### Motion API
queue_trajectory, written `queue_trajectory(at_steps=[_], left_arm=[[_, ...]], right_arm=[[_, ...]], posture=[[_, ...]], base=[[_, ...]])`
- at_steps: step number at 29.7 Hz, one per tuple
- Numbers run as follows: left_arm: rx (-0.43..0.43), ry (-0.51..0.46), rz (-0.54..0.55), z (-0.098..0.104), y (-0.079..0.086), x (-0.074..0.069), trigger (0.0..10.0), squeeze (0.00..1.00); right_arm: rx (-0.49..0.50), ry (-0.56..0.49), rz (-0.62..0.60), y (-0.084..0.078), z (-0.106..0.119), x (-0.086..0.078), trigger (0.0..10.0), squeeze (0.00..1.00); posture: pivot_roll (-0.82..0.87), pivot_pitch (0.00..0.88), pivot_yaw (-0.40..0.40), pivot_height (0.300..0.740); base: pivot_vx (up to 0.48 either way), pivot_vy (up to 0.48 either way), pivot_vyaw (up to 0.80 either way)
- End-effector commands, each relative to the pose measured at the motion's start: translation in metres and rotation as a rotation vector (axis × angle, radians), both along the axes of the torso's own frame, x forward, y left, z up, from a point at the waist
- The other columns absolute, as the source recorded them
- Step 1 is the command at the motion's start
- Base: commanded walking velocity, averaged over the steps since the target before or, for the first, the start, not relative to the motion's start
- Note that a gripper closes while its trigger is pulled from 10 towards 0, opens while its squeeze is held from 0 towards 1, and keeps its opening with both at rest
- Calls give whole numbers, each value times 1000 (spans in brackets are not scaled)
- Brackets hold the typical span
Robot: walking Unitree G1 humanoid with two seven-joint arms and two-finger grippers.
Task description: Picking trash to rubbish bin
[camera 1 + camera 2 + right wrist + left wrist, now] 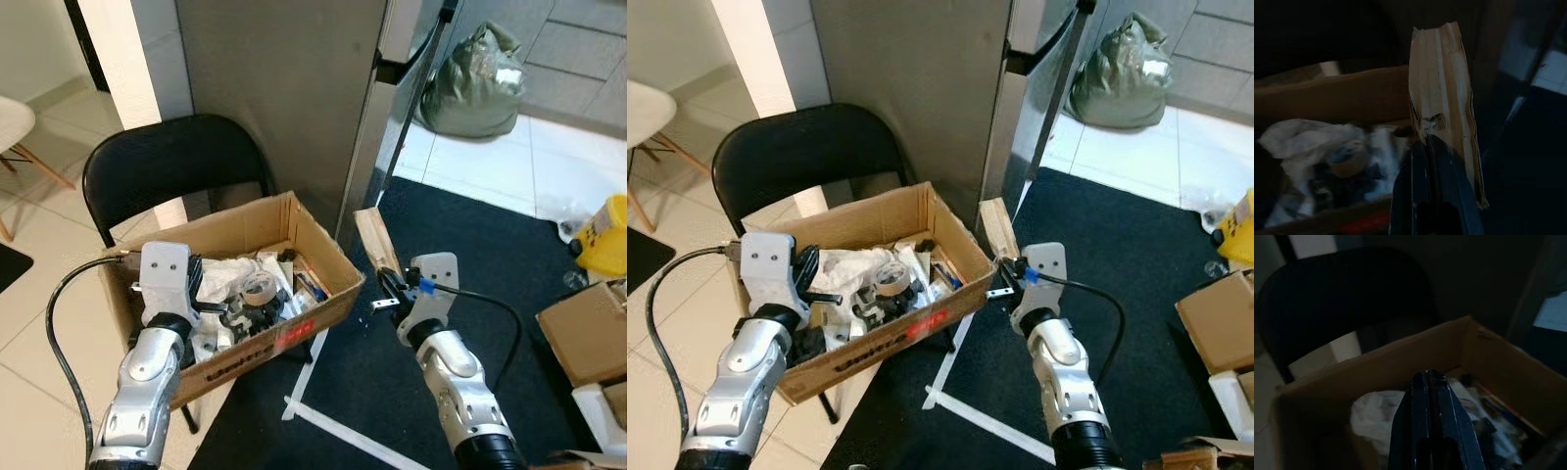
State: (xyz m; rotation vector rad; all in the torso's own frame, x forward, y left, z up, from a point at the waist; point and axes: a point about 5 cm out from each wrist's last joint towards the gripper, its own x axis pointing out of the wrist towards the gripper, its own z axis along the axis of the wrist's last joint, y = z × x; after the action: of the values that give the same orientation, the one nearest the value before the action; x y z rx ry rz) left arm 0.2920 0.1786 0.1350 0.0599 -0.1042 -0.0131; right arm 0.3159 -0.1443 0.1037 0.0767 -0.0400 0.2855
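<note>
Cardboard strip [1442,93]: torn, tan, long and narrow, with a small hole near its lower end; held upright just outside the cardboard box's [318,250] right corner.
Right gripper [1431,142]: fingers closed on the strip's lower end, beside the box's right wall.
Left gripper [1431,379]: fingers pressed together, holding nothing, poised above the box's left end over crumpled white paper [230,272].
Box: open-topped, brown, red and black print on its front wall; rests on the seat of a black folding chair [162,162], whose backrest rises behind it.
Box contents: white paper, a roll of tape [259,286], dark items and printed packets, heaped loosely.
Floor: pale tiles left of the box; dark carpet [490,255] right of it, with white tape lines [323,416] at the carpet edge below the box.
Room: a grey metal panel [279,88] stands directly behind the box; a green sack [477,83] lies well beyond it to the right.
Open room: bare carpet stretches right of the box; a yellow container [607,235] and more cardboard boxes [586,335] sit far right.
</note>
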Motion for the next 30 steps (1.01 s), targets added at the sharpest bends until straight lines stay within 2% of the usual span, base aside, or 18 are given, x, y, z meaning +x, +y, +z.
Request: queue_trajectory(at_steps=[1, 22, 25, 30], left_arm=[[5, 22, 6, -5, 1, -2, 10000, 0], [4, 22, 8, -4, 1, -1, 10000, 0], [4, 22, 8, -4, 1, -1, 10000, 0], [4, 22, 8, -4, 1, -1, 10000, 0]], right_arm=[[-9, 18, -5, -3, -6, -3, 10000, 0], [-12, 17, -2, -2, -6, -2, 10000, 0], [27, 32, -15, -3, -7, -2, 10000, 0], [19, 27, -4, -2, -7, -2, 10000, 0]], posture=[[58, 134, -45, 740], [60, 136, -46, 740], [60, 136, -46, 740], [60, 136, -46, 740]], base=[[259, 0, 438], [256, 0, 460], [254, 0, 0], [254, 0, 0]])
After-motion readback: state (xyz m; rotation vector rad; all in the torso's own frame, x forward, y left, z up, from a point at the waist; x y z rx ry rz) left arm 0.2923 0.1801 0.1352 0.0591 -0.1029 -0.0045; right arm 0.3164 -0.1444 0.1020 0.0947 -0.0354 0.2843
